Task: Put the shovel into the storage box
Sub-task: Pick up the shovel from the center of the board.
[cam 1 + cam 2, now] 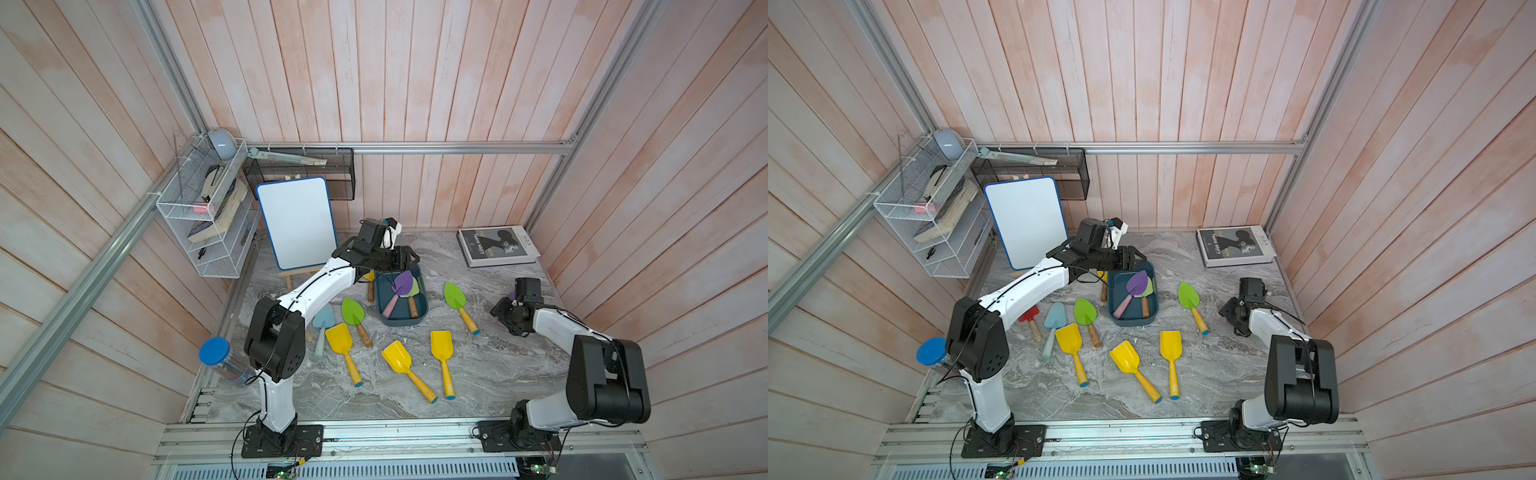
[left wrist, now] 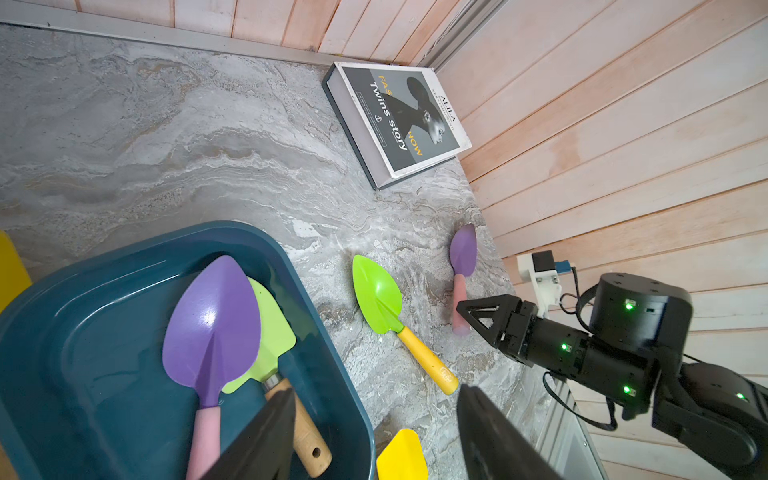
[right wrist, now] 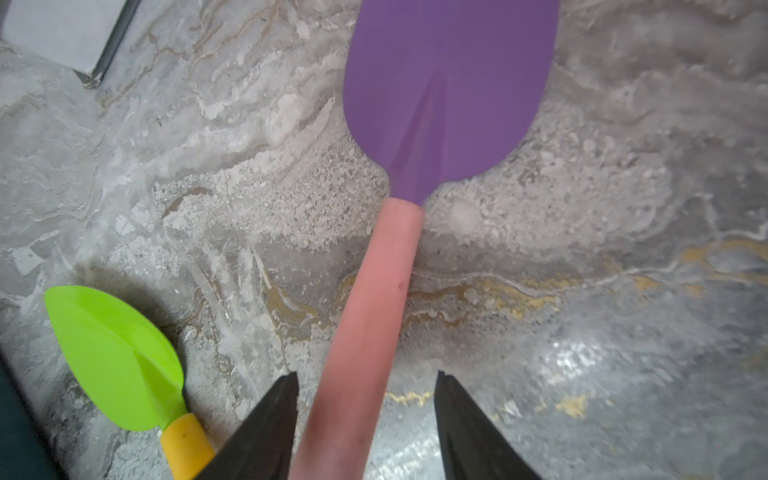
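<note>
Pickup step: the purple shovel (image 3: pixel 449 91) is straddled at its handle by the spread right hand (image 3: pixel 366 374), not pinched yet; closing is needed next.

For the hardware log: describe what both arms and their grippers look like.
Both the left arm and right arm have white links, bulky black joint housings and thin black cables. The left gripper and right gripper have black tapered fingers. Green lights dot the right arm.

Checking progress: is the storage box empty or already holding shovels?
Holding two: inside the storage box, a purple shovel lies across a light-green shovel with a wooden handle.
</note>
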`<control>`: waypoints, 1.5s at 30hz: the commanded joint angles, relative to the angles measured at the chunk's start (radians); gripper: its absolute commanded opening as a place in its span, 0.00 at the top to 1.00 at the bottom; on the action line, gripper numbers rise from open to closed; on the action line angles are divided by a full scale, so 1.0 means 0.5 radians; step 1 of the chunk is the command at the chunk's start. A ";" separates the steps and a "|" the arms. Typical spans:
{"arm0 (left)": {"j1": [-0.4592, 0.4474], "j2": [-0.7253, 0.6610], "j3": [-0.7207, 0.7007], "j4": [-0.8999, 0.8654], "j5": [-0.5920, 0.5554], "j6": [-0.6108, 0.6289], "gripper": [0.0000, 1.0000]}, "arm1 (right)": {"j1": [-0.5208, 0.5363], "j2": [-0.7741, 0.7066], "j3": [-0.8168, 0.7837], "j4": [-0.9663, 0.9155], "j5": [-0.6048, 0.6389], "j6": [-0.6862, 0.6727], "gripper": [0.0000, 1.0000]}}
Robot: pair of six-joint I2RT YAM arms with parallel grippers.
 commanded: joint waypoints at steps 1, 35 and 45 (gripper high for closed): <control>0.003 0.034 0.019 0.037 0.030 0.042 0.33 | -0.013 0.046 0.024 0.046 0.000 -0.008 0.44; -0.003 -0.032 -0.296 0.515 0.511 -0.246 0.33 | 0.691 -0.686 0.115 -0.250 -0.330 -0.529 1.00; -0.006 -0.024 -0.370 0.701 0.555 -0.375 0.36 | 1.020 -0.494 0.264 -0.173 -0.374 -0.511 1.00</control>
